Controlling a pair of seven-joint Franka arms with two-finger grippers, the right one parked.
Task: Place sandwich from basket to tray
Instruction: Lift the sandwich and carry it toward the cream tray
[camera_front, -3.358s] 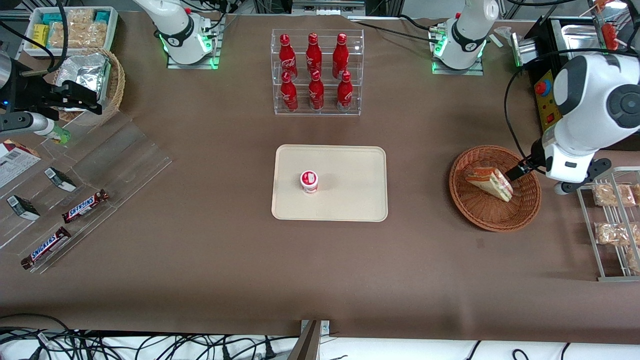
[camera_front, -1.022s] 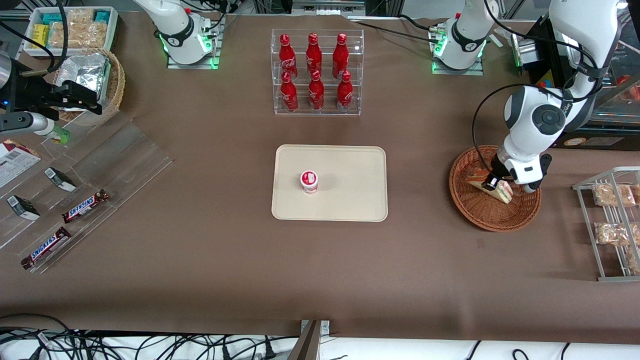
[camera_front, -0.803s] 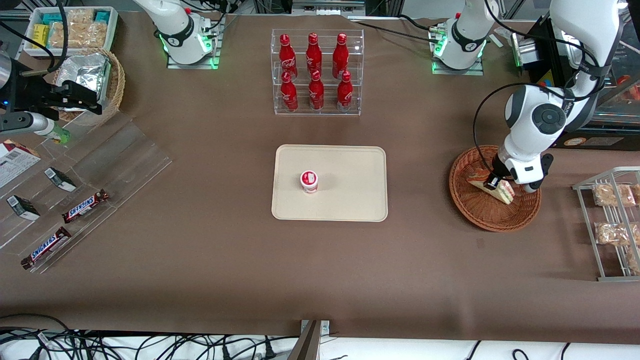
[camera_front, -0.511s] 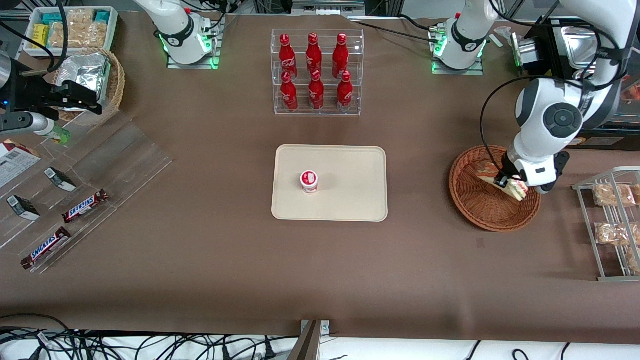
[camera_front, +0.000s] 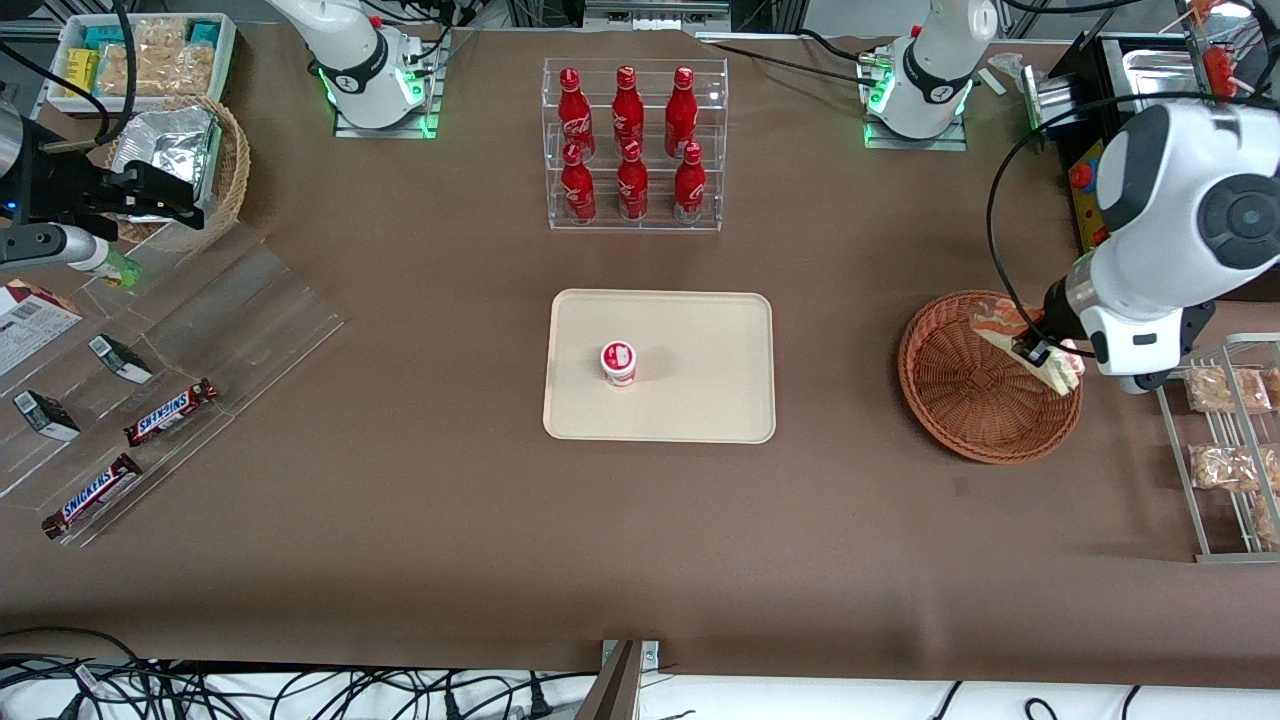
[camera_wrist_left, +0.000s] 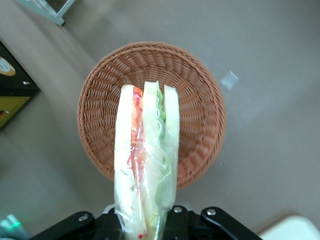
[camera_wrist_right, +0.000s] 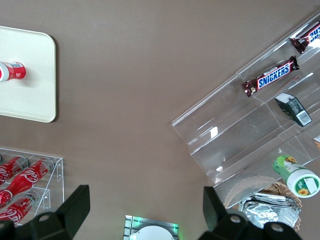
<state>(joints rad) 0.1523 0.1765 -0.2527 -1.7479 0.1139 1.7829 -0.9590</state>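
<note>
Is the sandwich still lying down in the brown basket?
No, the gripper is shut on the sandwich and holds it in the air above the basket.

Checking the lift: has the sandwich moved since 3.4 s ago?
Yes. The sandwich, shut in the tool, has risen from the floor of the basket and hangs above its rim, toward the working arm's end.

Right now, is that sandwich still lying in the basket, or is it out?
Out. The gripper is shut on the sandwich, holding it in the air above the basket, which lies empty below it.
</note>
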